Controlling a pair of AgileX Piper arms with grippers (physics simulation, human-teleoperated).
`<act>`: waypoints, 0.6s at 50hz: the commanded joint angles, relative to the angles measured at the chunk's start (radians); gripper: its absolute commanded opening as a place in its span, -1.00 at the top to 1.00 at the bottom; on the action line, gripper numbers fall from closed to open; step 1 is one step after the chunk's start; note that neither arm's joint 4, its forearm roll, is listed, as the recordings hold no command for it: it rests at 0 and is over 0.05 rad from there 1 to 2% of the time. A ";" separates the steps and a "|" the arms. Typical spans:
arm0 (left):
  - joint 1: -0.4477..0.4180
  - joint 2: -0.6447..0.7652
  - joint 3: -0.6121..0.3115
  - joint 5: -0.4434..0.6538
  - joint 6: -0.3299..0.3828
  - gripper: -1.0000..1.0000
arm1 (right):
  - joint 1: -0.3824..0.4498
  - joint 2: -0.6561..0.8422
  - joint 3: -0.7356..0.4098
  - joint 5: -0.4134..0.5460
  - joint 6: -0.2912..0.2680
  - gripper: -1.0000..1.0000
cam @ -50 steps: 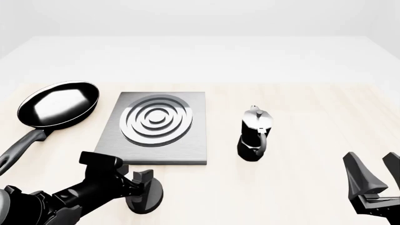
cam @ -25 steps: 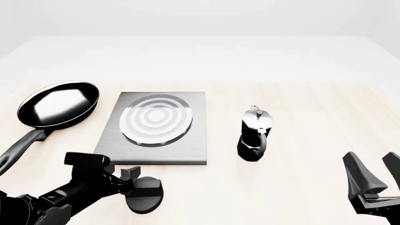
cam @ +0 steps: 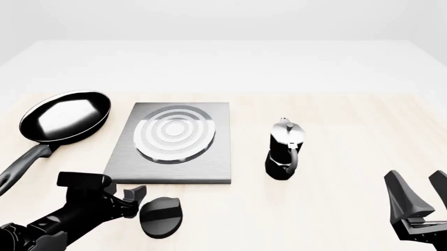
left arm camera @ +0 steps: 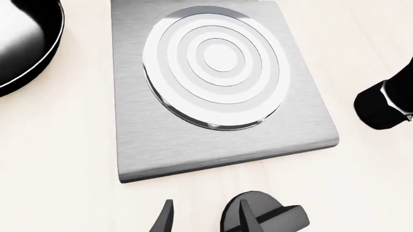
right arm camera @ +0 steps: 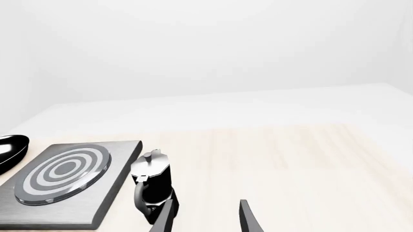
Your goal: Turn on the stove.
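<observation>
The stove (cam: 209, 162) is a flat brushed-grey slab with an oval burner (cam: 175, 133) of pale concentric rings; it also shows in the left wrist view (left arm camera: 142, 145) and the right wrist view (right arm camera: 110, 193). Its black ridged round knob (cam: 162, 215) lies on the table just in front of the slab. My left gripper (cam: 136, 201) is open and empty just left of the knob. In the left wrist view the knob (left arm camera: 284, 217) sits outside one finger of the left gripper (left arm camera: 205, 220). My right gripper (cam: 419, 196) is open and empty at the near right, and shows in its own view (right arm camera: 205, 220).
A black frying pan (cam: 66, 115) lies left of the stove, its handle pointing toward me. A small black moka pot (cam: 285, 149) stands right of the stove, also in the right wrist view (right arm camera: 154, 181). The light wooden table (cam: 349, 120) extends to the right.
My left gripper has let go of the knob and drawn back to the left toward me. The burner rings went from dark-grooved to pale. The right arm has not moved.
</observation>
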 commanded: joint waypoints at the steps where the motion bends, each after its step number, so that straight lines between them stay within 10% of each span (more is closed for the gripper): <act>1: 0.016 -0.224 0.032 0.108 0.017 -1.00 | 0.000 -0.003 0.000 0.001 -0.003 -1.00; 30: 0.111 -1.114 0.069 0.672 0.033 -1.00 | 0.001 0.000 0.000 0.003 -0.015 -1.00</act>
